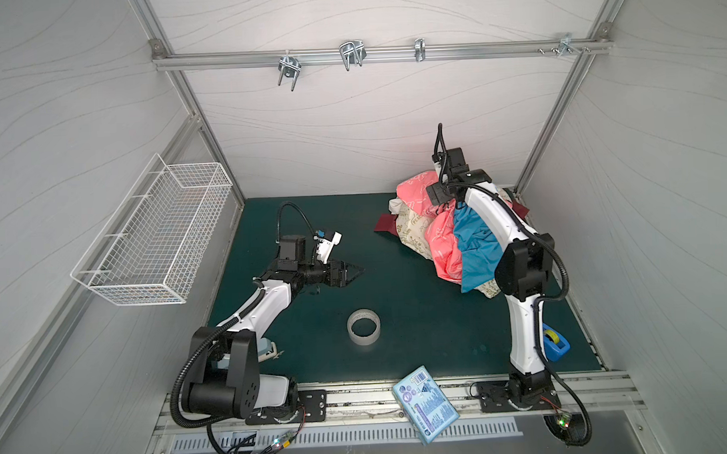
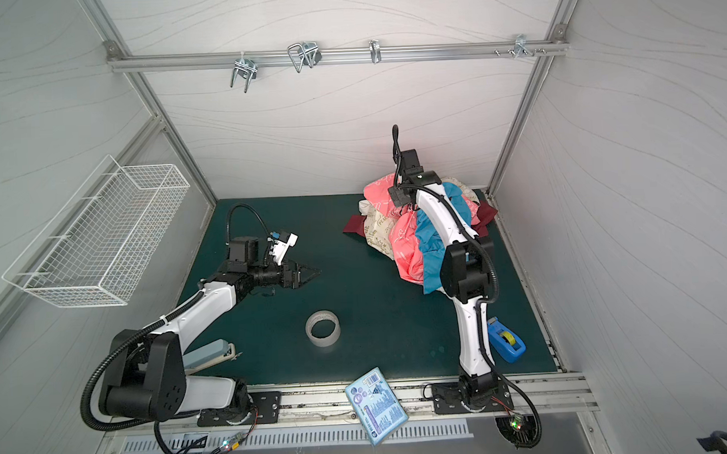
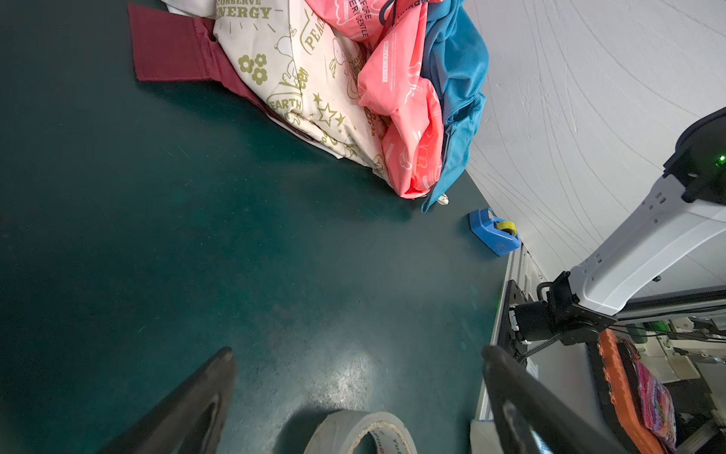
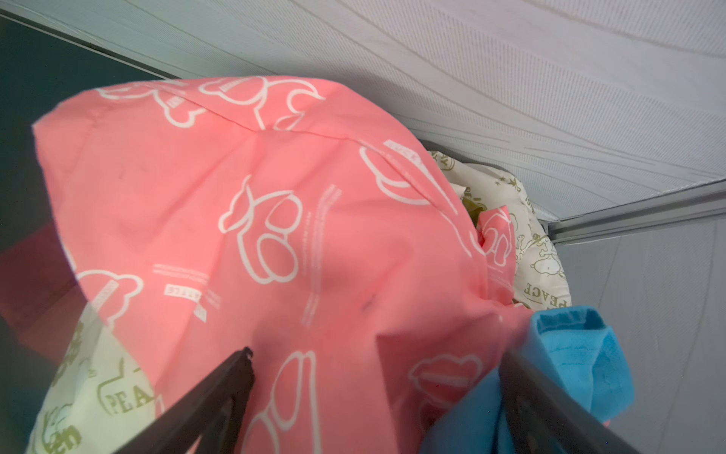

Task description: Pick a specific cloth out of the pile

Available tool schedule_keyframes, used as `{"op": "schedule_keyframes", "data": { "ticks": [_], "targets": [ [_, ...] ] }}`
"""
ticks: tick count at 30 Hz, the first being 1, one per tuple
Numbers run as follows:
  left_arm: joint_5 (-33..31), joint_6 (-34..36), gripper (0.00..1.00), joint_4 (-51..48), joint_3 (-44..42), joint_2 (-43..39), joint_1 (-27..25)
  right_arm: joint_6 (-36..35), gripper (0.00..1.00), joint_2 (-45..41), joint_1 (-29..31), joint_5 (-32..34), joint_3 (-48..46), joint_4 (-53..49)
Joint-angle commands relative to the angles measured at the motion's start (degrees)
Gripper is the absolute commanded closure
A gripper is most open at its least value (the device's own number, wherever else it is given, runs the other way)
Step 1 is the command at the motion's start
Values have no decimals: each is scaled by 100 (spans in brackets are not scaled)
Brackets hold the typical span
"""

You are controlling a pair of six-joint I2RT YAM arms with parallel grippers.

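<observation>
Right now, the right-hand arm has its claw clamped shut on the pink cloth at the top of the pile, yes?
Not shut. The right claw is open: the right wrist view shows its jaws standing wide apart over the pink cloth at the top of the pile.

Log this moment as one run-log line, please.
right end effector: open over coral-pink cloth | left end effector: open, empty | coral-pink cloth: in pile, ungripped

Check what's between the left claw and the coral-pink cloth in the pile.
Only bare green mat, seen in both top views. Nothing lies between the left claw and the cloth. The tape roll sits off that line, nearer the front edge.
</observation>
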Motion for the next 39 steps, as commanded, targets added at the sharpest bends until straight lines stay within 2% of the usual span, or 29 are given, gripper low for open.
{"op": "schedule_keyframes", "data": {
  "ticks": [1,5,11,15,19,23,25,27,33,39],
  "targets": [
    [127,14,2,239,218,-33,-6,-27,2,118,81,-357,30,-104],
    [122,15,2,241,235,3,-10,-53,10,162,118,-414,39,-71],
    [116,27,2,234,249,30,-11,-174,8,154,222,-348,-1,52],
    [100,40,2,217,248,38,-14,-255,17,161,286,-363,-14,118],
    [93,54,2,196,245,39,-17,-264,35,198,312,-415,-15,127],
    [83,70,2,184,248,47,-11,-238,69,226,306,-418,-49,140],
    [75,74,2,175,249,65,-14,-238,80,223,311,-377,-49,128],
    [62,77,2,149,261,65,-9,-224,100,197,301,-329,-40,114],
    [53,48,2,86,319,-61,-16,-151,100,-338,172,-352,-27,120],
    [156,-117,2,126,351,-418,-10,-89,100,-1229,-251,-797,1,517]
  ]
}}
